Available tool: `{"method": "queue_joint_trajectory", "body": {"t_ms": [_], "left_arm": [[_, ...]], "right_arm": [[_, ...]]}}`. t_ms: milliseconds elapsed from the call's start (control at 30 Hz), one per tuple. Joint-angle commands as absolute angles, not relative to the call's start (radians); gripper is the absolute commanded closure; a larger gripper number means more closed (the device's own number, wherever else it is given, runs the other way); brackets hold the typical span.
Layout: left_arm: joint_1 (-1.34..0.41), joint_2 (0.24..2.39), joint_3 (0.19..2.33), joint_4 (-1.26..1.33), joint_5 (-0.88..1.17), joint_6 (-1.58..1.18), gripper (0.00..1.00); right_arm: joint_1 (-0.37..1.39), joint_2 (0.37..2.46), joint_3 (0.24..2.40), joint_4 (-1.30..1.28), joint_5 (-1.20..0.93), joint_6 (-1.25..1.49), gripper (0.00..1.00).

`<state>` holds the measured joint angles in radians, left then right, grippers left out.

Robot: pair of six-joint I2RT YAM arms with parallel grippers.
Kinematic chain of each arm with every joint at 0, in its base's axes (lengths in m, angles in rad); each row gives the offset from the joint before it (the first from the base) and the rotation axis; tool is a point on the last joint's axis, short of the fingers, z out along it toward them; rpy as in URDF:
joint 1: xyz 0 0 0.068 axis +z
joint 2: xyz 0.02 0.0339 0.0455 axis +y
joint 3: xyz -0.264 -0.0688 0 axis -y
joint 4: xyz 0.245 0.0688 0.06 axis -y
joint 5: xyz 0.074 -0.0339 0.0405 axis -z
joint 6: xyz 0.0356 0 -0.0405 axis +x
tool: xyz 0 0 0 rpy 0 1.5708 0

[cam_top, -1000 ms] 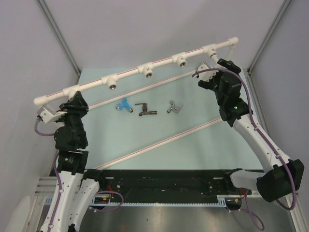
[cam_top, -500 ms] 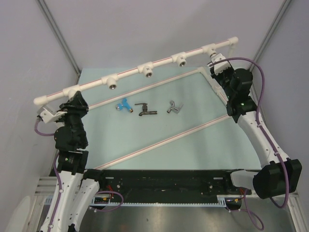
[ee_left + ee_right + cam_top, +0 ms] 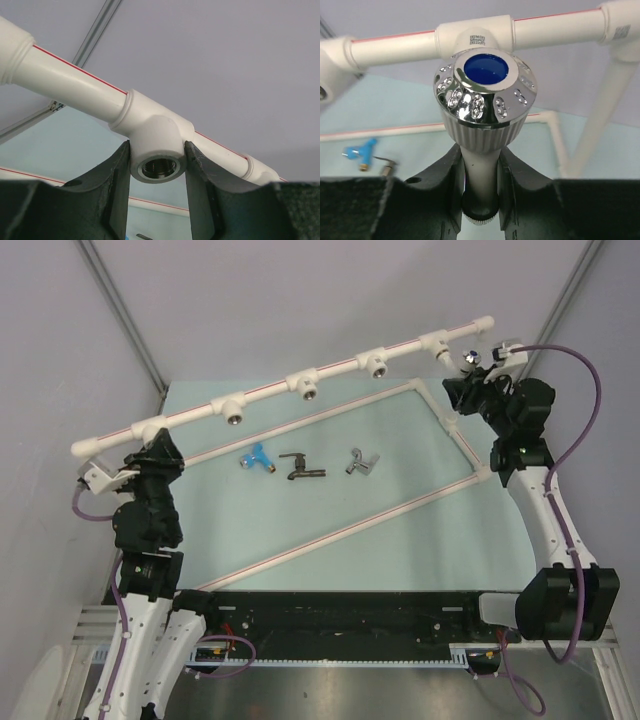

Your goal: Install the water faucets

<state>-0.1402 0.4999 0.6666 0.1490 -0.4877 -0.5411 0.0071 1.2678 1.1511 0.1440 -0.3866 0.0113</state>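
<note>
Top view: blue faucet (image 3: 258,457), dark faucet (image 3: 300,469), silver faucet (image 3: 361,463) lying at frame centre, uninstalled.
Left wrist: tee fitting (image 3: 152,132) clamped by left gripper (image 3: 156,165), centre (pipe (image 3: 70,85) steadied, presumably).
Right wrist: chrome-knobbed faucet (image 3: 485,92) pinched by right gripper (image 3: 480,175), centre, being screwed into the pipe's tee.

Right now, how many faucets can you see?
4. Three lie on the table: blue faucet, dark faucet, silver faucet, left to right. The fourth, the chrome-capped faucet, is clamped in the right gripper, up by the pipe.

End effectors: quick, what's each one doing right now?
Left end effector: closed on the tee fitting.
Right end effector: closed, holding the chrome-capped faucet.
</note>
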Motion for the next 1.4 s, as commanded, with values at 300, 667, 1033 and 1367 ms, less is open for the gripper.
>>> {"method": "queue_joint_trajectory", "body": {"t_ms": [300, 667, 1033, 1367], "left_arm": [[-0.160, 0.499, 0.652, 0.107, -0.402, -0.518, 1.00], [-0.160, 0.505, 0.650, 0.109, -0.397, -0.523, 1.00], [-0.160, 0.503, 0.649, 0.109, -0.397, -0.523, 1.00], [-0.160, 0.505, 0.650, 0.109, -0.397, -0.520, 1.00]], "right_arm": [[-0.166, 1.327, 1.160, 0.348, -0.603, 0.937, 0.76], [-0.176, 1.129, 1.160, 0.161, -0.328, 0.539, 0.17], [-0.181, 1.210, 1.160, 0.267, -0.310, 0.551, 0.18], [-0.187, 1.321, 1.160, 0.184, -0.305, 0.545, 0.18]]}}
